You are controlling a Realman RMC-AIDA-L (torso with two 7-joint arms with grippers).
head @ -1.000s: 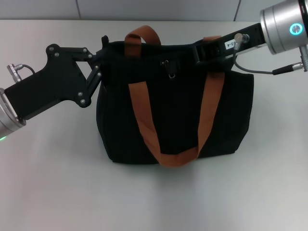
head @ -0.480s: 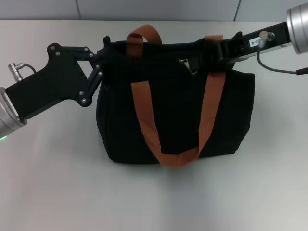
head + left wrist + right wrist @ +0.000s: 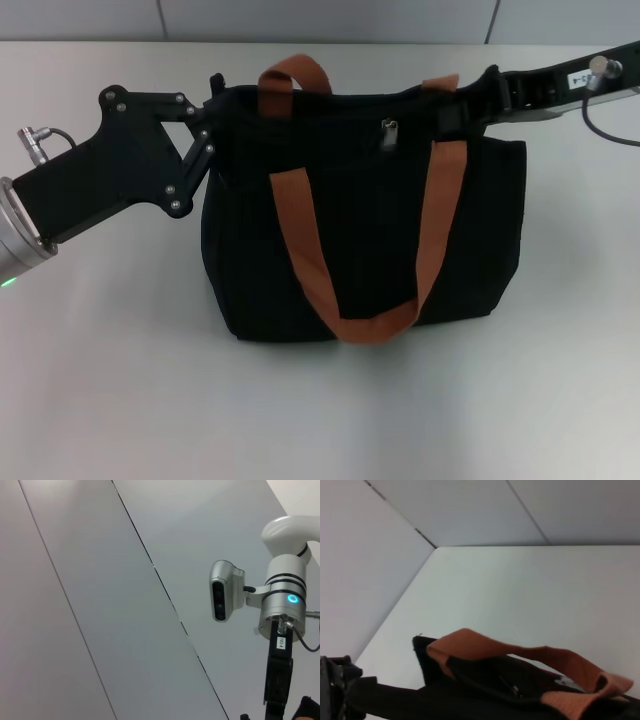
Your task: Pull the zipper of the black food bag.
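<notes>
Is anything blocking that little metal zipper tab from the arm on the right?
No. The far orange strap crosses the black food bag's top edge behind the right gripper's fingertips, not between them and the zipper.

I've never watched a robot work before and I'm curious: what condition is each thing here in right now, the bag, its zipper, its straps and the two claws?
black food bag: upright on the table, sagging.
zipper: pull tab hanging free at the top edge, right of middle.
front strap: drooping down the bag's front.
rear strap: arched up.
left gripper: at the bag's left top corner.
right gripper: at the top edge right of the zipper.
</notes>
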